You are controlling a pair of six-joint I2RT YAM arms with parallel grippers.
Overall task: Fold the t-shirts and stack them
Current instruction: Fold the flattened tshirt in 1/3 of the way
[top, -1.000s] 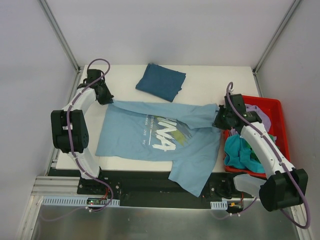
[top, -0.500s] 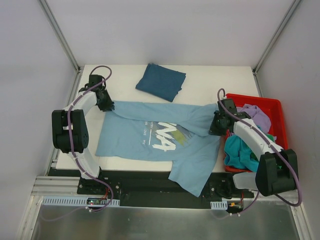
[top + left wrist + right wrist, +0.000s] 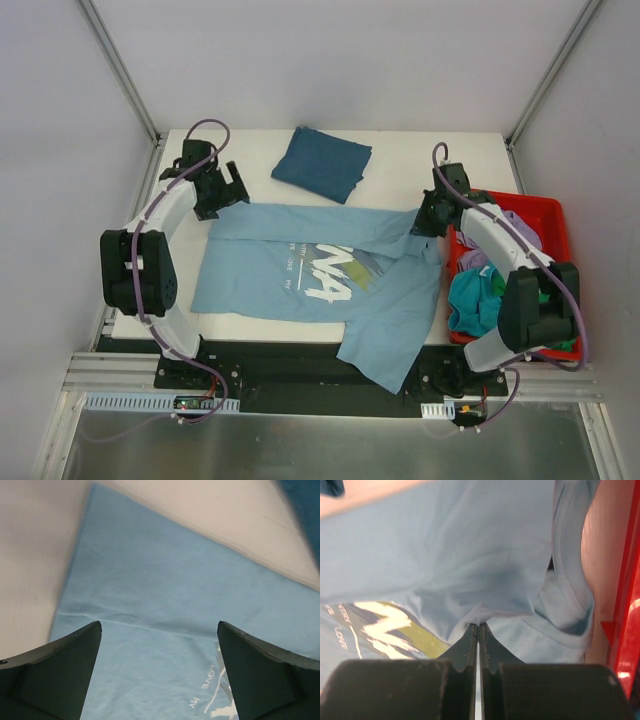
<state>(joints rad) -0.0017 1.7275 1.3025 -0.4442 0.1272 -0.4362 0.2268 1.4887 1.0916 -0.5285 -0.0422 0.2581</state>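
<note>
A light sky-blue t-shirt point(image 3: 300, 270) with white chest print lies spread on the white table, its far edge folded over toward the front and one part hanging over the near edge. My left gripper point(image 3: 238, 188) stands open just above the shirt's far-left corner point(image 3: 165, 595), with nothing between its fingers point(image 3: 75, 650). My right gripper point(image 3: 425, 215) is shut on a pinch of the same shirt point(image 3: 470, 555) at its far-right edge, beside the bin. A dark teal-blue t-shirt point(image 3: 322, 163) lies folded at the back centre.
A red plastic bin point(image 3: 555, 215) stands at the right edge of the table, holding crumpled turquoise point(image 3: 478, 300), lilac point(image 3: 515, 225) and green tees. Its red wall point(image 3: 625, 605) is close to the right gripper. Metal frame posts rise at both back corners.
My left gripper has opened and let go of the shirt's far-left corner, which now lies flat. My right gripper, still shut, has carried its edge of the shirt farther back.
</note>
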